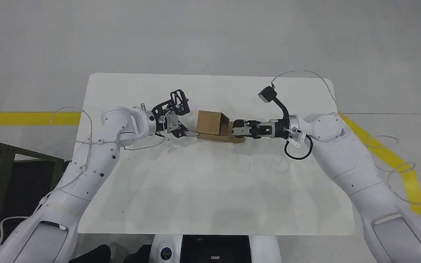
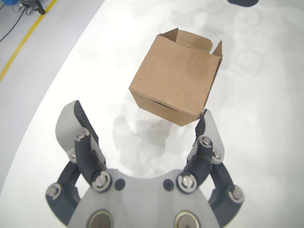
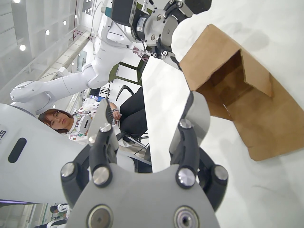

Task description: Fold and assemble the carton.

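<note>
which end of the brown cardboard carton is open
On the brown cardboard carton, the end facing the right end effector, flaps spread; the opposite end is closed.

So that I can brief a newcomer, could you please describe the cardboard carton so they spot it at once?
On the white rectangular table, look at the middle, between the left gripper and the right gripper. There lies a brown cardboard carton on its side. It alone is brown card: closed towards the left gripper, open-flapped towards the right.
</note>
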You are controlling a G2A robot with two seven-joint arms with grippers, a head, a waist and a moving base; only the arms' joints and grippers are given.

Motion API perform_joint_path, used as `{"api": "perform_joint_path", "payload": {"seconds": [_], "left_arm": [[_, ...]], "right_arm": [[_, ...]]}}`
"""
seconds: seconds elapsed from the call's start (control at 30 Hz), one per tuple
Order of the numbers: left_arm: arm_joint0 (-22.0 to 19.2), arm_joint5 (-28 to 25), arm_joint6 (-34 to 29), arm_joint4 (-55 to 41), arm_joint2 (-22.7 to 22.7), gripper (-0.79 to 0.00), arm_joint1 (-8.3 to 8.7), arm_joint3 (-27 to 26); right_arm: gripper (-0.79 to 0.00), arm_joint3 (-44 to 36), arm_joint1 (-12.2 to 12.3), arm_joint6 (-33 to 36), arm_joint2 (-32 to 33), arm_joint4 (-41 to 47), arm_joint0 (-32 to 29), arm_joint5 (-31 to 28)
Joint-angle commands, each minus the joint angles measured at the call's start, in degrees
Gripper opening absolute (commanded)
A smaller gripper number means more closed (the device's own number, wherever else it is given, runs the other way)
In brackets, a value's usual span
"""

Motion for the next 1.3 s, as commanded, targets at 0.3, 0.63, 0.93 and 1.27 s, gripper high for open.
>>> {"api": "perform_joint_path", "payload": {"seconds": [0.3,0.63,0.93,1.27], "left_arm": [[-2.59,-4.5,0.5,-0.73,3.0,0.0,-1.13,1.94],[-5.76,-4.88,4.38,-0.06,6.13,0.0,-2.88,7.48],[-6.1,-3.97,7.31,1.16,7.94,0.0,-3.97,9.42],[-6.16,-3.17,9.39,2.0,8.15,0.0,-4.55,11.05]], "right_arm": [[-0.785,1.24,0.23,-6.05,0.49,-11.17,0.84,1.45],[-0.785,0.08,0.35,-6.56,0.56,-11.78,-0.1,4.03],[-0.785,-4.8,1.39,-5.61,1.17,-14.12,-5.51,15.08],[-0.785,-2.08,-0.92,-13.13,-1.81,-14.22,-4.9,15.28]]}}
